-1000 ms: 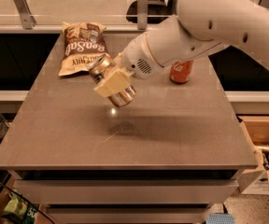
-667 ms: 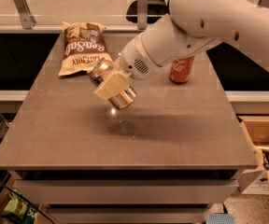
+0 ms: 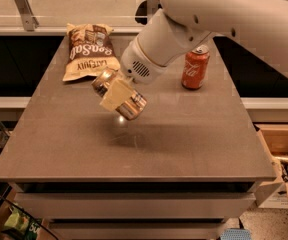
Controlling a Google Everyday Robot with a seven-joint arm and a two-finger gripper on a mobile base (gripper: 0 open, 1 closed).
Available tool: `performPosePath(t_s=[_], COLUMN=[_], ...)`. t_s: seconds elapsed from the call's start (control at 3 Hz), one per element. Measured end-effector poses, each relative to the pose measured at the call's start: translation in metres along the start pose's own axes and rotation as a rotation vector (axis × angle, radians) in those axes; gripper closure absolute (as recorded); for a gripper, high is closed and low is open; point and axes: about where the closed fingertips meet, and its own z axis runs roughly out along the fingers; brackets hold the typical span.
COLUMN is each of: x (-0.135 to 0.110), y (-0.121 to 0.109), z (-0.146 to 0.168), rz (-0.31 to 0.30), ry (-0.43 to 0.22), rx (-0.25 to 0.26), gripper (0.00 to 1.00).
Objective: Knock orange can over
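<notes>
The orange can (image 3: 132,105) is a bronze metallic can with silver ends. It is held tilted above the middle of the grey table (image 3: 194,144), and its shadow falls on the table just below it. My gripper (image 3: 116,94) comes in from the upper right and is at the can. A cream-coloured finger (image 3: 114,95) lies across the can's side, and the gripper looks shut on the can. The other finger is hidden behind the can.
A red Coca-Cola can (image 3: 194,68) stands upright at the back right of the table. A brown chip bag (image 3: 88,51) lies flat at the back left. A cardboard box (image 3: 284,174) sits on the floor to the right. A railing runs behind the table.
The arm's upper part has shifted a little to the left. The gripper and the tilted can have stayed in nearly the same place.
</notes>
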Motion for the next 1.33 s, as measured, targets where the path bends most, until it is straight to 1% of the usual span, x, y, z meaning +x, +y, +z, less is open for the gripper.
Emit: performPosePath(t_s=[0.33,0.67,1.0,1.33], x=[0.003,0.007,0.012,0.019], y=[0.0,-0.001,-0.002,-0.001], z=[0.004,0.006,0.011,0.017], rz=[-0.006,-0.017,-0.021,-0.017], ry=[0.079,0.118,0.166,0.215], rx=[0.036,0.062,0.074,0.076], gripper=[1.0,1.0,1.0,1.0])
